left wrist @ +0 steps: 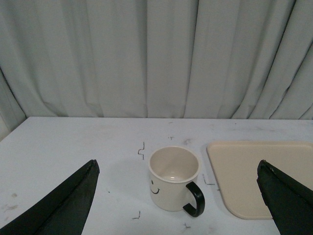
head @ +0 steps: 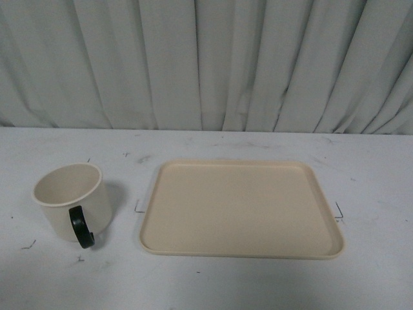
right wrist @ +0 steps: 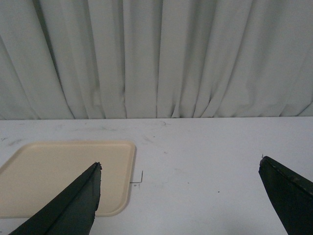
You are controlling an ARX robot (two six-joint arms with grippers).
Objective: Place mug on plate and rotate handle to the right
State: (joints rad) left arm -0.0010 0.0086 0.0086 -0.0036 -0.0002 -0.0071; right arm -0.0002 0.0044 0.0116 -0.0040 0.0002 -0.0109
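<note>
A cream-white mug (head: 68, 200) stands upright on the white table, left of the plate (head: 240, 208), with its black handle (head: 82, 227) turned toward me. The beige rectangular plate lies flat and bare at the table's middle. In the left wrist view the mug (left wrist: 172, 183) sits ahead between the wide-apart fingers of my left gripper (left wrist: 178, 169), its smiley face showing and its handle (left wrist: 194, 198) toward the plate (left wrist: 264, 176). My right gripper (right wrist: 181, 166) is open over bare table beside the plate (right wrist: 63, 174). Neither arm shows in the front view.
A pale pleated curtain (head: 206, 64) hangs along the table's far edge. Small black corner marks (head: 139, 208) are drawn on the tabletop around the plate and the mug.
</note>
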